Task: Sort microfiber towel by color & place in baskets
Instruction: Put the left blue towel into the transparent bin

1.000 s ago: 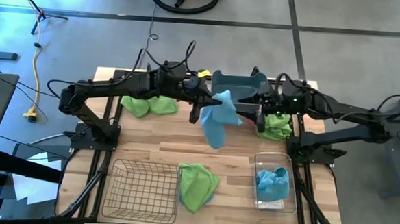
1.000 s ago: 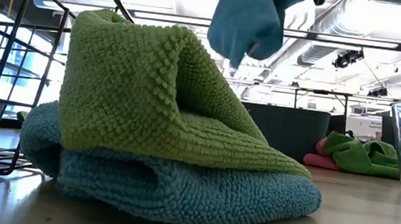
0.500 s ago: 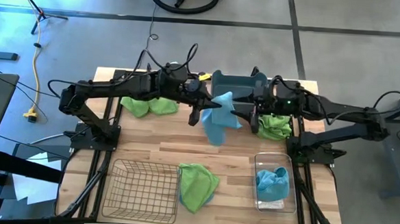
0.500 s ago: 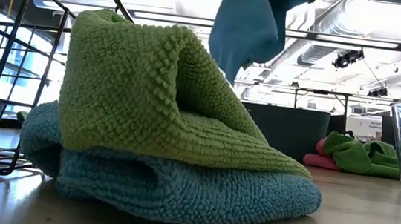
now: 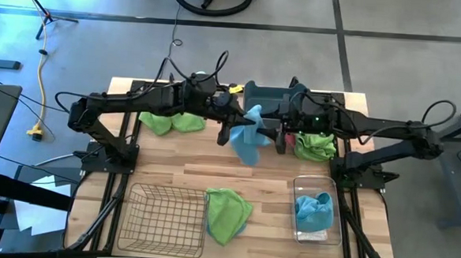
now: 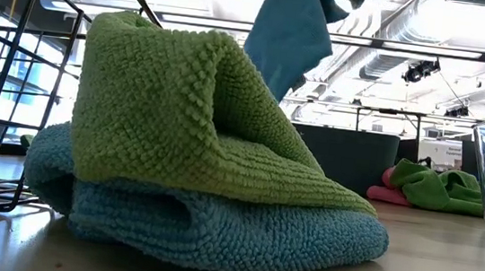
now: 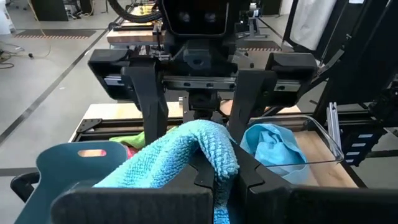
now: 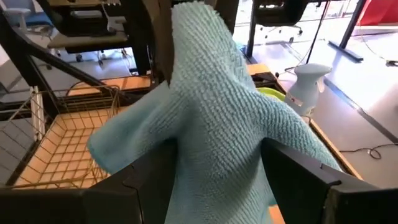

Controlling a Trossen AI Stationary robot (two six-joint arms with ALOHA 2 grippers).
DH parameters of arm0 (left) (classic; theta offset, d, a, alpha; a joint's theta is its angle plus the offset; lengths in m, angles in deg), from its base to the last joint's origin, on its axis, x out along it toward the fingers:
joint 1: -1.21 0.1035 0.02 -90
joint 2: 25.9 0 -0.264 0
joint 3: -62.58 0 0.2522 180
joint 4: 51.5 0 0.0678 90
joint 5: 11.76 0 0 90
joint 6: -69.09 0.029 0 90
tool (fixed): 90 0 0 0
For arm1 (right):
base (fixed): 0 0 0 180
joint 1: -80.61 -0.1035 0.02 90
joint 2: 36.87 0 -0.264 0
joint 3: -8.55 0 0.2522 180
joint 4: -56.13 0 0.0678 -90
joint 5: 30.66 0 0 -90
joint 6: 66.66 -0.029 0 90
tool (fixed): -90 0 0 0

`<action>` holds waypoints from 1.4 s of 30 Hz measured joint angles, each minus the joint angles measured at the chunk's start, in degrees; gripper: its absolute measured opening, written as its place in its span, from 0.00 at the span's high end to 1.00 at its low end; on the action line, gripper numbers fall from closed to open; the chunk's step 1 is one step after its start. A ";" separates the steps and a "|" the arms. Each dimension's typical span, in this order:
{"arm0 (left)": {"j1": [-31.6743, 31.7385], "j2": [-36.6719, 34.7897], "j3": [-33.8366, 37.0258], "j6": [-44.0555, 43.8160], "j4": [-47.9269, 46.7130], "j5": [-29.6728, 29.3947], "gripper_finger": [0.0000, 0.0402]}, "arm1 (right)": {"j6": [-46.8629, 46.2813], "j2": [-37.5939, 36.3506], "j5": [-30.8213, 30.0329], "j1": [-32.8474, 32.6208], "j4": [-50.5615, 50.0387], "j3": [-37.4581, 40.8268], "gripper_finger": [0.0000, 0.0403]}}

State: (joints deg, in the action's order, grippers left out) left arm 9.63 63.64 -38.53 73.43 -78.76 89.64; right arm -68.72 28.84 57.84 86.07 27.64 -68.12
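Note:
A blue microfiber towel (image 5: 250, 139) hangs over the middle of the table's far half, with my left gripper (image 5: 232, 131) shut on it. My right gripper (image 5: 280, 138) faces it from the right, open. Its two fingers (image 8: 149, 177) stand on either side of the towel's (image 8: 211, 106) hanging part. The baskets are a wire basket (image 5: 163, 216) at the near left, a blue-grey tub (image 5: 273, 96) at the far edge, and a clear bin (image 5: 316, 181) at the near right with a blue towel (image 5: 313, 211) in it. My left gripper pinches a bunched fold of the blue towel (image 7: 219, 152) between its two fingers. The fingers come nearly level from the table's left. The towel drapes over the fingertips and hangs below them (image 6: 289, 32), clear of the table. Whether my right gripper's fingers touch the towel, I cannot tell.
Green towels lie at the far left (image 5: 171, 122) and far right (image 5: 316, 145), the right one on something pink (image 6: 381, 191). A green towel on a blue one (image 5: 226, 212) lies between wire basket and bin. A white spray bottle (image 8: 308, 84) stands at the far edge.
My right gripper has moved toward the table's left, up to the hanging blue towel, and stayed open; its fingers now flank the towel. The towel's hanging part has swung slightly. My left gripper has kept its hold.

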 joint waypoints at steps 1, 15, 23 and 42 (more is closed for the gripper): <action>-0.11 0.00 0.00 0.00 0.00 0.00 1.00 | 0.00 0.00 0.02 0.00 0.91 0.00 0.42; -0.35 0.00 0.00 0.83 1.30 0.03 1.00 | -1.79 0.24 2.14 0.00 4.25 0.00 0.46; -0.60 0.00 0.00 0.85 1.44 -0.06 0.99 | -1.97 0.24 3.27 0.00 4.16 0.00 0.91; 0.62 -2.95 -0.11 -1.29 -6.04 -1.58 0.69 | -1.99 -1.09 5.13 0.37 -0.81 0.00 0.99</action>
State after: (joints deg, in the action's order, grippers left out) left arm 10.25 60.69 -38.64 72.13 -84.79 88.05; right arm -70.71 27.75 62.97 86.44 26.84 -68.12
